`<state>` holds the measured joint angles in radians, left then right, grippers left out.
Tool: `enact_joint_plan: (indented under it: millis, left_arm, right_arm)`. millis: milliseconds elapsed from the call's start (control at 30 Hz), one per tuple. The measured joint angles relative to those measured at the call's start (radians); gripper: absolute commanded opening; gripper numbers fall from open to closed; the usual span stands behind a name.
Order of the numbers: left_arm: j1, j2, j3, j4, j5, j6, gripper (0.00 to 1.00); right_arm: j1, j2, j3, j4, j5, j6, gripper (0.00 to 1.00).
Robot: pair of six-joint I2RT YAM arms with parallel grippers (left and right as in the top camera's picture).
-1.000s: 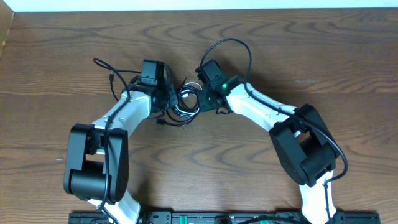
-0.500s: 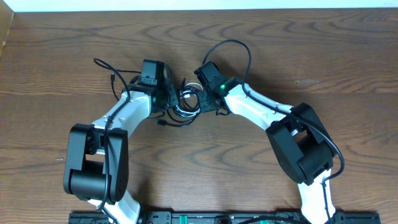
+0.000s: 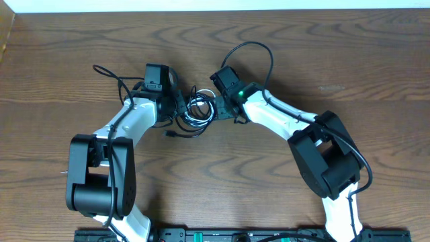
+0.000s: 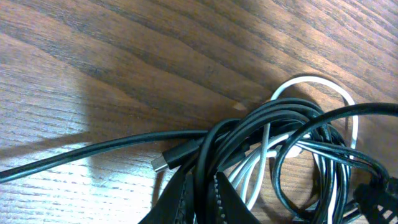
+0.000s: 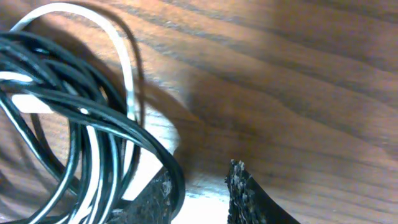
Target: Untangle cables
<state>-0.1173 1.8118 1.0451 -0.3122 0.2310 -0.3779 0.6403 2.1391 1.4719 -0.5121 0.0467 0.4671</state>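
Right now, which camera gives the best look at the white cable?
Left wrist: most of the white cable shows, a loop with strands threading through the black cables. The right wrist shows an arc and some strands, cut off at the frame edge; overhead, it is a thin pale strand.

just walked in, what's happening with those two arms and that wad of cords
Two robot arms are working on a tangle of cables on the wooden table. The left end effector is shut on black strands at one side of the bundle. The right end effector sits at the other side with its jaws apart and nothing clamped between them. The white cable is looped in with the black ones, so the bundle is not untangled yet.
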Motion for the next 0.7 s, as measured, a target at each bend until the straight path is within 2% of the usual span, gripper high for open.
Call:
enact_joint_plan:
  millis: [267,400,500,700]
  left_arm:
    - [0.001,0.000,0.000,0.000,0.003,0.000,0.11]
    - [0.005,0.000,0.000,0.001,0.003,0.000,0.11]
    - [0.005,0.000,0.000,0.000,0.003,0.000,0.11]
    - [0.005,0.000,0.000,0.000,0.002,0.000,0.11]
  right_arm:
    - [-0.105,0.000,0.015,-0.057,-0.116,0.000,0.27]
    - [-0.170,0.000,0.036,-0.147,-0.148,-0.002,0.29]
    - [-0.209,0.001,0.058,-0.257,-0.137,-0.013,0.34]
    - [-0.254,0.008,0.111,-0.347,-0.160,-0.077,0.46]
